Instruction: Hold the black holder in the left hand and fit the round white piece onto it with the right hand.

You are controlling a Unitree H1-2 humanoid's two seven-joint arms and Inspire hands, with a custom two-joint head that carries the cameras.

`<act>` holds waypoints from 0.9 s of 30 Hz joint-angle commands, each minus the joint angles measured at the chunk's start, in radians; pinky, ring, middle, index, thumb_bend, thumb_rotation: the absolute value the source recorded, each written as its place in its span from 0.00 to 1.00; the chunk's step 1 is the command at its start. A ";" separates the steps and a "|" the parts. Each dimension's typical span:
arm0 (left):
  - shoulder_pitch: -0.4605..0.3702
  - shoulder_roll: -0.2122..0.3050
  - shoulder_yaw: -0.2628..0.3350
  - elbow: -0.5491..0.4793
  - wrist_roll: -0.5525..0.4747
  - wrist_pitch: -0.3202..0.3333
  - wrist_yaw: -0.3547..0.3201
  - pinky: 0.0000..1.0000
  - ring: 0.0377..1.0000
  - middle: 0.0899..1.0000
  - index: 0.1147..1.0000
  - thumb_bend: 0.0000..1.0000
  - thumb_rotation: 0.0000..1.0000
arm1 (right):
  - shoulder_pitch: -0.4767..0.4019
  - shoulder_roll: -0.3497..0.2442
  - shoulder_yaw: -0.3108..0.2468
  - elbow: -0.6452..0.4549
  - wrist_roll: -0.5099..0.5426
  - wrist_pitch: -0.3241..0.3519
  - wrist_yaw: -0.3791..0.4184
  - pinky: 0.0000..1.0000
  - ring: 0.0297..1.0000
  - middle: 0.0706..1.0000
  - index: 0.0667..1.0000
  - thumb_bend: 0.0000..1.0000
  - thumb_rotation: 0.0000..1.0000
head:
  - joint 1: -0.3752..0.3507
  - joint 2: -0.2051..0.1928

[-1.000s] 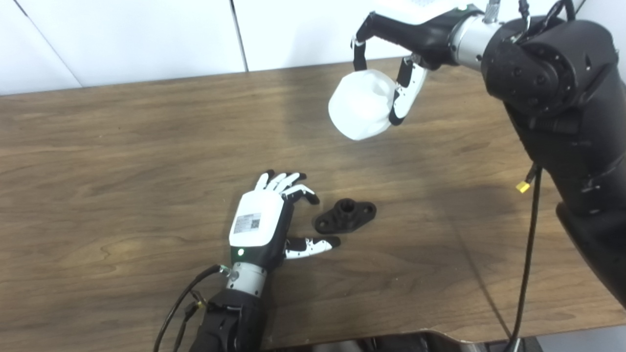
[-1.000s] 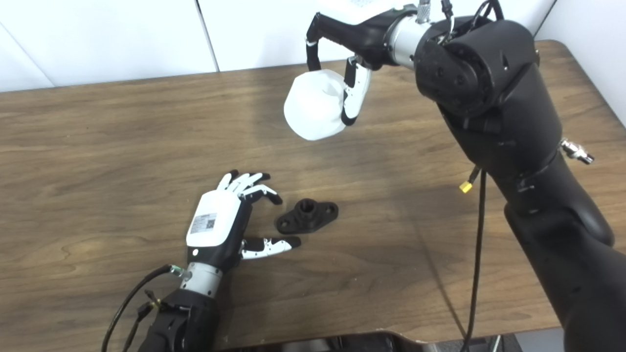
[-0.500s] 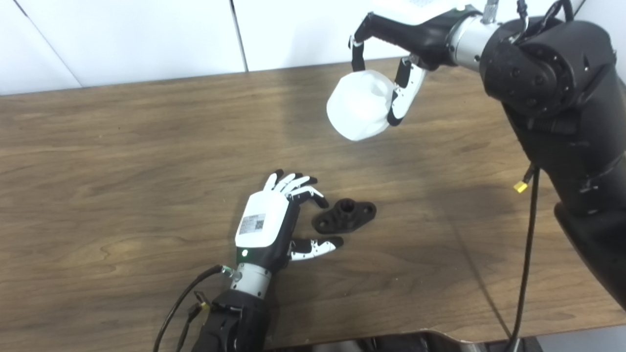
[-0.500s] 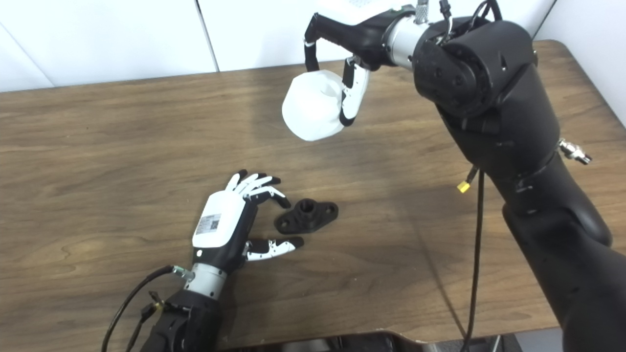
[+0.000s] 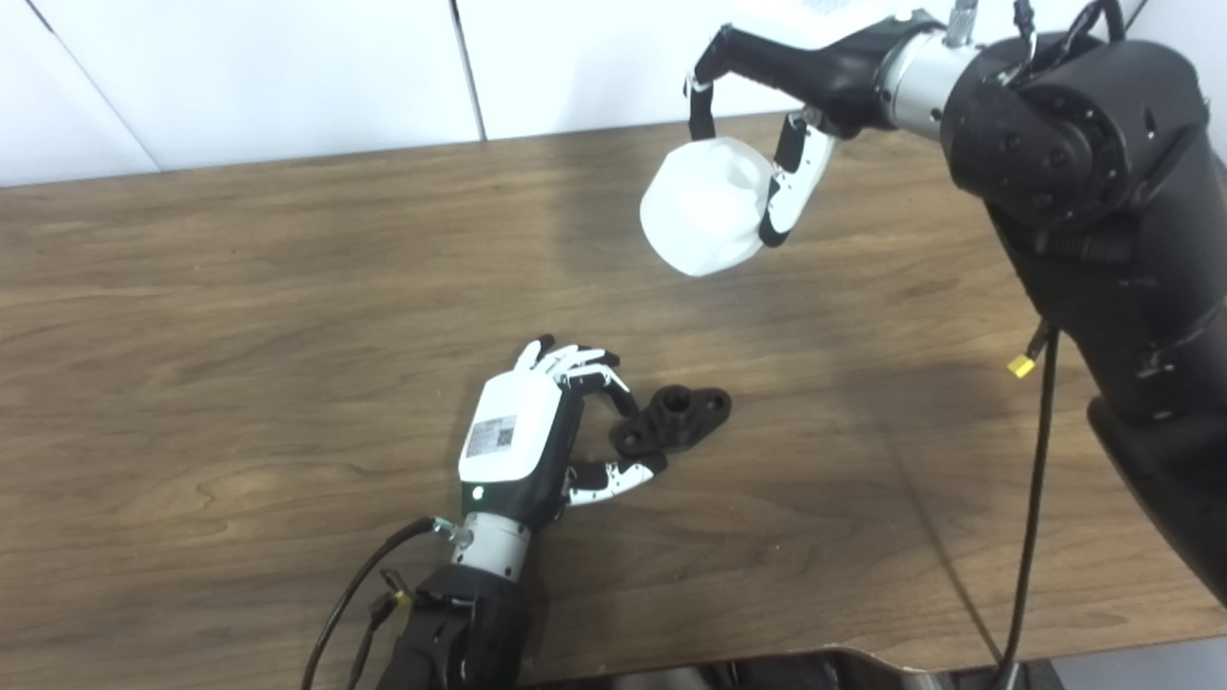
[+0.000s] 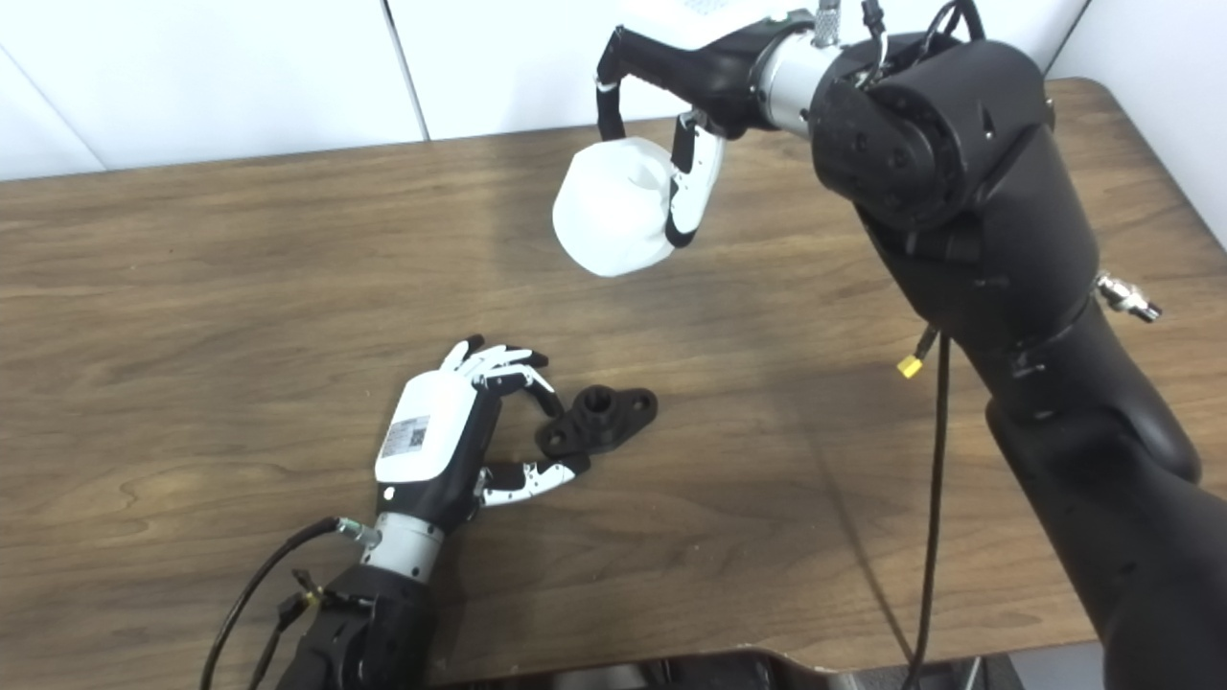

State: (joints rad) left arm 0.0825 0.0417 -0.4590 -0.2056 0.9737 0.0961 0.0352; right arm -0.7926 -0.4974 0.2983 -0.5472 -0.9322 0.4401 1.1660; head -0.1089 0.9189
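Bare table surrounds the black holder, left hand alongside.

A dark wood-grain table stands against a white panelled wall.

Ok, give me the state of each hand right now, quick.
Left hand: fingers closing around the near end of the black holder on the table; a firm grip cannot be told.
Right hand: shut on the round white piece, held above the table.
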 commanded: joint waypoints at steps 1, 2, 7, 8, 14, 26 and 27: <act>-0.011 -0.019 -0.003 -0.008 0.027 0.015 0.008 0.95 0.83 0.76 0.42 0.52 0.08 | -0.045 -0.017 -0.021 -0.030 -0.001 0.030 0.104 0.88 0.87 0.77 0.45 0.52 0.13 | -0.002 0.001; -0.011 -0.019 -0.003 -0.008 0.028 0.018 0.008 0.95 0.83 0.75 0.42 0.52 0.08 | -0.044 -0.017 -0.021 -0.031 -0.002 0.030 0.104 0.88 0.87 0.77 0.45 0.52 0.13 | -0.002 0.001; -0.011 -0.022 -0.006 -0.012 0.034 0.027 0.006 0.94 0.82 0.75 0.42 0.52 0.08 | -0.045 -0.023 -0.022 -0.030 0.006 0.030 0.104 0.89 0.88 0.77 0.45 0.52 0.13 | -0.001 0.005; -0.011 -0.023 -0.006 -0.013 0.036 0.028 0.006 0.93 0.82 0.75 0.42 0.52 0.08 | -0.045 -0.023 -0.025 -0.032 0.008 0.030 0.104 0.89 0.88 0.77 0.45 0.52 0.13 | 0.000 0.005; -0.010 -0.035 -0.005 -0.014 0.026 0.040 -0.002 0.94 0.82 0.74 0.42 0.52 0.06 | -0.045 -0.042 -0.017 -0.053 0.053 0.030 0.104 0.89 0.88 0.74 0.44 0.52 0.13 | 0.004 0.008; -0.017 -0.047 -0.012 -0.011 0.028 0.059 0.002 0.91 0.82 0.74 0.42 0.52 0.05 | 0.013 -0.043 0.005 -0.138 0.064 0.030 0.104 0.78 0.90 0.78 0.44 0.52 0.13 | 0.012 0.006; -0.018 -0.048 -0.012 -0.011 0.027 0.058 0.002 0.91 0.82 0.74 0.42 0.52 0.05 | 0.021 -0.042 0.009 -0.148 0.063 0.030 0.104 0.79 0.90 0.78 0.44 0.52 0.13 | 0.012 0.005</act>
State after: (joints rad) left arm 0.0761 0.0206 -0.4593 -0.2100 0.9853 0.1484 0.0274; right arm -0.7475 -0.5311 0.3176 -0.6604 -0.8683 0.4401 1.1660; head -0.0966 0.9235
